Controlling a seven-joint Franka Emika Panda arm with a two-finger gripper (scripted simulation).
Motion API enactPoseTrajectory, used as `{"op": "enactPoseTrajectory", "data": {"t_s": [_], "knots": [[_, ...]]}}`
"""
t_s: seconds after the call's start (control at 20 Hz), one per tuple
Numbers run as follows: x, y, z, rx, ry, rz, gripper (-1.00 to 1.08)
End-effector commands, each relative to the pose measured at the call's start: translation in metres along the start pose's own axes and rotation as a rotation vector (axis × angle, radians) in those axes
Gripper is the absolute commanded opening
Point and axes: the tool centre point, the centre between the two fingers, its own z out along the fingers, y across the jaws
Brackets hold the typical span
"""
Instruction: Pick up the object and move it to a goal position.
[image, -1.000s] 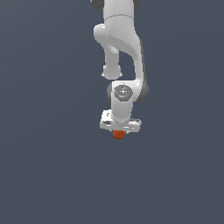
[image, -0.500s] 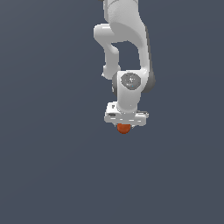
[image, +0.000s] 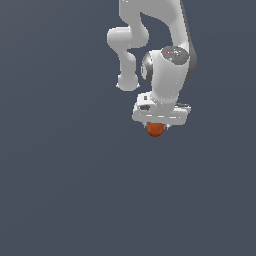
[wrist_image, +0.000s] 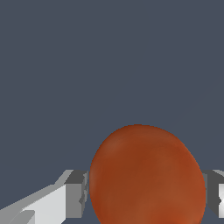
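The object is a small round orange-red ball (image: 155, 129) with a mottled surface. It hangs just under the white hand of the arm in the exterior view, right of centre and in the upper half. My gripper (image: 156, 128) is shut on it. In the wrist view the ball (wrist_image: 147, 176) fills the space between the two grey fingertips (wrist_image: 77, 193), which press on it from either side. The hand hides most of the fingers in the exterior view.
The white arm (image: 167, 70) reaches down from the top of the exterior view. Behind and below it there is only a plain dark grey-blue surface (image: 65, 190).
The arm has carried the ball toward the exterior view's right and upward. The grip on the ball has stayed the same.
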Motion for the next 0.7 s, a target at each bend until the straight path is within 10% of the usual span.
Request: {"op": "enactPoseTrajectory", "data": {"t_s": [0.0, 0.65], "knots": [[-0.01, -0.015, -0.028, 0.0, 0.002, 0.0, -1.0], [-0.054, -0.086, -0.157, 0.0, 0.002, 0.0, -1.0]]}}
